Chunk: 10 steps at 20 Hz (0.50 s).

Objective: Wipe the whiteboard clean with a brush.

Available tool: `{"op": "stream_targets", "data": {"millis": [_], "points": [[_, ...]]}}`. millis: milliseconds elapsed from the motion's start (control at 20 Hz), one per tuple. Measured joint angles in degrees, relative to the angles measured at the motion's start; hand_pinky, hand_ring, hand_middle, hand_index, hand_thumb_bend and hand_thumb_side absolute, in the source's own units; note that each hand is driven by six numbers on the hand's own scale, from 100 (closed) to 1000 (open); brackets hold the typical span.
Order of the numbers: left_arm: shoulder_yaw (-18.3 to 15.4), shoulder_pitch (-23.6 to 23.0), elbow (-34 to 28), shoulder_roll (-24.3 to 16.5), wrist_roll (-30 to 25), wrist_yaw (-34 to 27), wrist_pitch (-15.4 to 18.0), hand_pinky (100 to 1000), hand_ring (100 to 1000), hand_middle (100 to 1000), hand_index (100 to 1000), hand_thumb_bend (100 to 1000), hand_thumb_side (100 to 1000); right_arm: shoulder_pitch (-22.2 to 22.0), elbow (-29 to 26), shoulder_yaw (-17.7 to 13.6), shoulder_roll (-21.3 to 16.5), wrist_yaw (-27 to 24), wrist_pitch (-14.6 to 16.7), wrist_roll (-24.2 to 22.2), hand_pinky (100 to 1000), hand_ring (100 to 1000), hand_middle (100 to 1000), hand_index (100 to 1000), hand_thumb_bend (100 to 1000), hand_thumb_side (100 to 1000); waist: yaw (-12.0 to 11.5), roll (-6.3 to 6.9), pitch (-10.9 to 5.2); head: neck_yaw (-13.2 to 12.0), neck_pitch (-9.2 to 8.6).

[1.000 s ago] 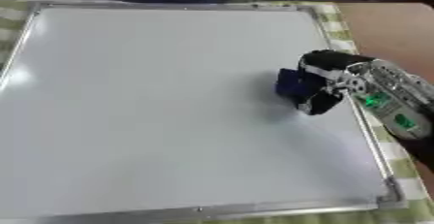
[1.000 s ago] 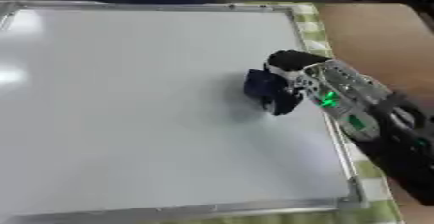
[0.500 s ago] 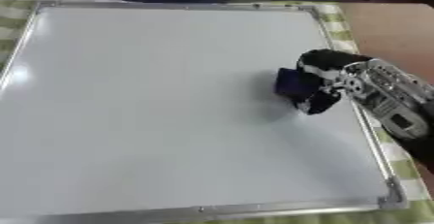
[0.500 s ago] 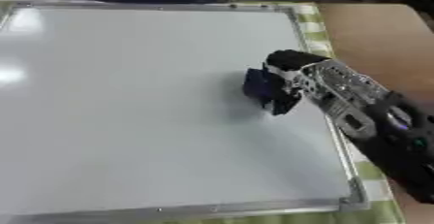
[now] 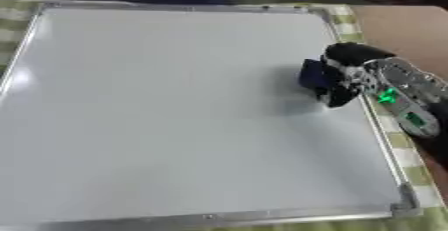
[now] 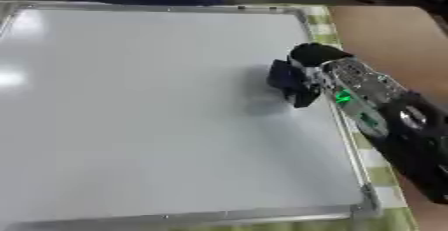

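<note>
Right hand [image 5: 350, 72] comes in from the right edge, fingers curled round the brush [image 5: 313, 75] and gripping it. The black fingers wrap over the brush top; the silver forearm section with a green light trails back toward the lower right corner. The left hand shows in neither eye view.

Brush: small dark blue block, looks near-black on the shaded side. Its underside sits on the board surface, with a faint shadow just left of and below it. Most of its right side is hidden by the fingers, so its full shape can't be made out.

Brush position: right part of the whiteboard [image 5: 166, 110], somewhat above mid-height, near the right frame rail but not touching it.

Whiteboard: large, white, with a thin silver metal frame and grey corner caps. It lies flat and fills most of the view. The surface reads as plain white, with no marks that I can make out. There's a soft glare patch at the left edge.

Under the board is a green and white checked cloth [image 5: 346, 20], visible as a strip along the right side and bottom. Brown worktop [image 6: 394, 40] shows beyond the cloth at the upper right.
</note>
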<state>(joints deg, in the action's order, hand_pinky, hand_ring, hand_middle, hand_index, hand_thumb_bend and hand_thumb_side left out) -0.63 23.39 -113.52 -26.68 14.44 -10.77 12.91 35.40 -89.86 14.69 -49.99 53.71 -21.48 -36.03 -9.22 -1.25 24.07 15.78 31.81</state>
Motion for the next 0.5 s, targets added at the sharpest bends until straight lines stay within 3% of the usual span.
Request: {"op": "stream_targets", "data": {"millis": [500], "points": [[0.0, 0.1, 0.0, 0.0, 0.0, 0.0, 0.0, 681, 858, 803, 854, 234, 1000, -1.0, -2.7, 0.4, -0.7, -3.1, 1.0, -0.7, 356, 524, 313, 144, 100, 100, 0.1, 0.11, -0.01, 0.1, -0.18]]}}
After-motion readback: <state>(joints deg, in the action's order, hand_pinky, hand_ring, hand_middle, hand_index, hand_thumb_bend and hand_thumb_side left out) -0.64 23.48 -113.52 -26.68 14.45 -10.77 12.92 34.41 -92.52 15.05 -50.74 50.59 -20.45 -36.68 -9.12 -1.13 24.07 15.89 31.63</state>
